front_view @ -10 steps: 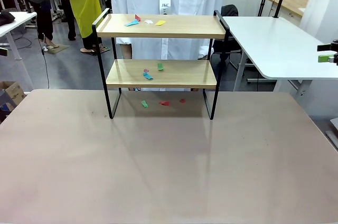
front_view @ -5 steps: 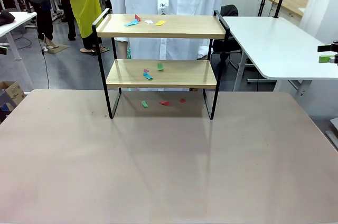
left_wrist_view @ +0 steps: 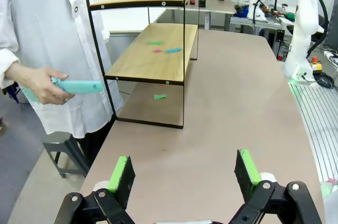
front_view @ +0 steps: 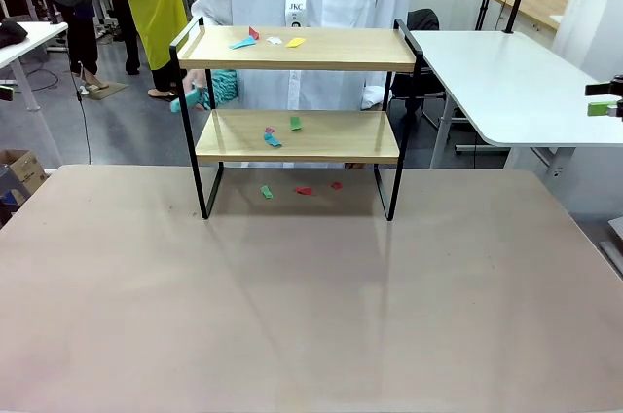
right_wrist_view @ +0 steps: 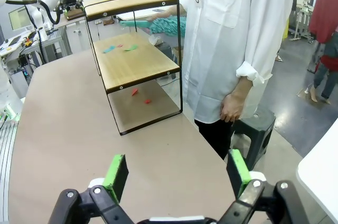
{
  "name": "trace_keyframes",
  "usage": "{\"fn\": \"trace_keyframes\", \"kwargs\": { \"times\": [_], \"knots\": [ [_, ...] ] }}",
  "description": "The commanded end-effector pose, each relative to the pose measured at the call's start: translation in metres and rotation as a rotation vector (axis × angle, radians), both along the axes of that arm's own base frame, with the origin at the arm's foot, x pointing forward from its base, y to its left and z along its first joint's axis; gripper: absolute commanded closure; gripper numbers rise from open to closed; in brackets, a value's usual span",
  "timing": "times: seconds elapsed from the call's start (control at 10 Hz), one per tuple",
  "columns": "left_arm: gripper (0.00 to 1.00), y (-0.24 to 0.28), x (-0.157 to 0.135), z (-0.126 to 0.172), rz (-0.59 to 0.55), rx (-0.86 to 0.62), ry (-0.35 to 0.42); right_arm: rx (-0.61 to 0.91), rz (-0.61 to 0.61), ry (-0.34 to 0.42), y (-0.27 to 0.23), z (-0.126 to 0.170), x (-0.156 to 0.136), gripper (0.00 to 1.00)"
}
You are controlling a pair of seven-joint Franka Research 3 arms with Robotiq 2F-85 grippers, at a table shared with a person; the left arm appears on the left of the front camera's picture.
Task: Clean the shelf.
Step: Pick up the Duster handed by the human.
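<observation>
My left gripper (left_wrist_view: 184,168) and right gripper (right_wrist_view: 177,167) both gape wide, empty, aimed across the worktop (front_view: 311,296). The shelf (front_view: 331,140) stands mid far edge. Beyond it, a person's hand (left_wrist_view: 38,82) holds a teal duster (left_wrist_view: 79,86); the print on their badge (front_view: 295,6) reads "JKC".

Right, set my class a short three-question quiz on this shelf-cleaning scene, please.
1. True or false: the small two-tier wooden shelf in a black metal frame has coloured paper scraps on both boards.
2. The person's hand holds: A a teal duster; B a red cup; C a white cloth.
3. Fill in: the left gripper and the right gripper both stand ____.
Key: 1 true; 2 A; 3 open.
</observation>
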State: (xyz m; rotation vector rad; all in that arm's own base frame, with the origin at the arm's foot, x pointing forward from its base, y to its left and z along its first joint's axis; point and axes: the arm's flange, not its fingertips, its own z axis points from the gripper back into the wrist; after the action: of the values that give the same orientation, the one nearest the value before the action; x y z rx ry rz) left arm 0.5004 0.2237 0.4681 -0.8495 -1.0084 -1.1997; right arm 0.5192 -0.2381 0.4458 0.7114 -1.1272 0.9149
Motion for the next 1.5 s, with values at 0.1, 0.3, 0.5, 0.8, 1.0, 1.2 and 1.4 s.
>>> {"fn": "trace_keyframes", "kwargs": {
  "times": [0.1,0.3,0.5,0.8,1.0,1.2,1.4],
  "knots": [
    [0.0,-0.0002,-0.0001,-0.0007,-0.001,0.009,0.003,-0.007,-0.005,-0.004,0.0015,0.001,0.0014,0.0],
    [0.0,-0.0002,-0.0001,-0.0007,-0.001,0.009,0.003,-0.007,-0.005,-0.004,0.0015,0.001,0.0014,0.0],
    [0.0,-0.0002,-0.0001,-0.0007,-0.001,0.009,0.003,-0.007,-0.005,-0.004,0.0015,0.001,0.0014,0.0],
    [0.0,-0.0002,-0.0001,-0.0007,-0.001,0.009,0.003,-0.007,-0.005,-0.004,0.0015,0.001,0.0014,0.0],
    [0.0,-0.0002,-0.0001,-0.0007,-0.001,0.009,0.003,-0.007,-0.005,-0.004,0.0015,0.001,0.0014,0.0],
    [0.0,-0.0002,-0.0001,-0.0007,-0.001,0.009,0.003,-0.007,-0.005,-0.004,0.0015,0.001,0.0014,0.0],
    [0.0,-0.0002,-0.0001,-0.0007,-0.001,0.009,0.003,-0.007,-0.005,-0.004,0.0015,0.001,0.0014,0.0]
  ]
}}
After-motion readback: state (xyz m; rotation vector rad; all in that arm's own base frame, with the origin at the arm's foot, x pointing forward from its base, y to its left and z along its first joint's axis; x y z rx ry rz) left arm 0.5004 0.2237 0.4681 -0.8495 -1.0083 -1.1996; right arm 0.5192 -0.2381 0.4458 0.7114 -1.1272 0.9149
